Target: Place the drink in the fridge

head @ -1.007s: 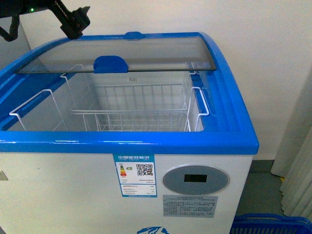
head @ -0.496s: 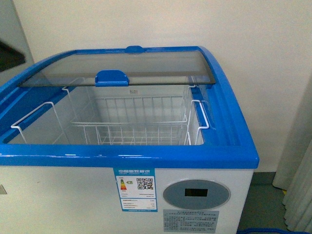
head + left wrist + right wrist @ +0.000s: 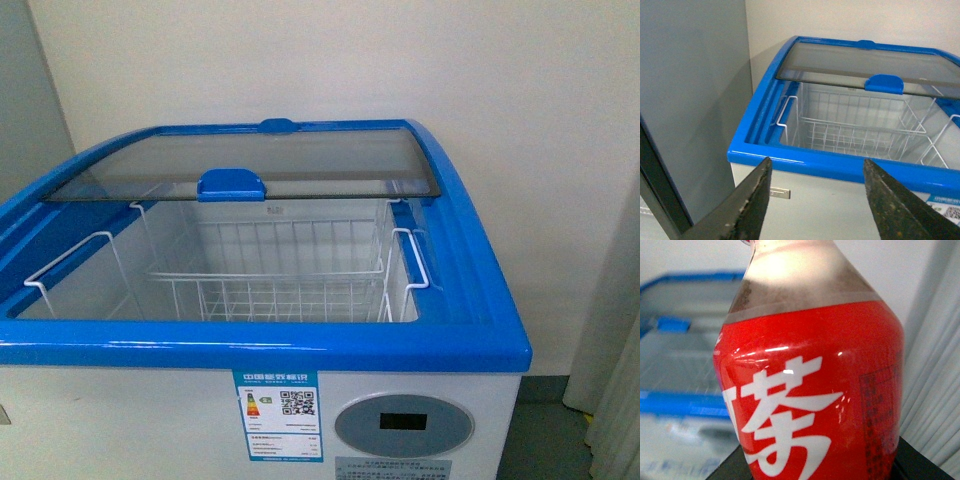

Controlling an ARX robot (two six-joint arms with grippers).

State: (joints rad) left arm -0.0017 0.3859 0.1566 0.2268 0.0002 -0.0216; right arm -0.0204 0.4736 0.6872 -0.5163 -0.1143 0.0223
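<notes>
Plainly, the drink (image 3: 812, 375) bears a white 茶 on its red label (image 3: 840, 335).

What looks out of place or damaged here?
Nothing stands out. The white chest freezer with blue rim is open, its sliding glass lid pushed back, white wire baskets sitting straight; the red-labelled plastic bottle looks intact.

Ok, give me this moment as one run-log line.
fridge: glass lid slid back, front open | wire basket: looks empty | left gripper: open, empty | right gripper: shut on drink, not in fridge
</notes>
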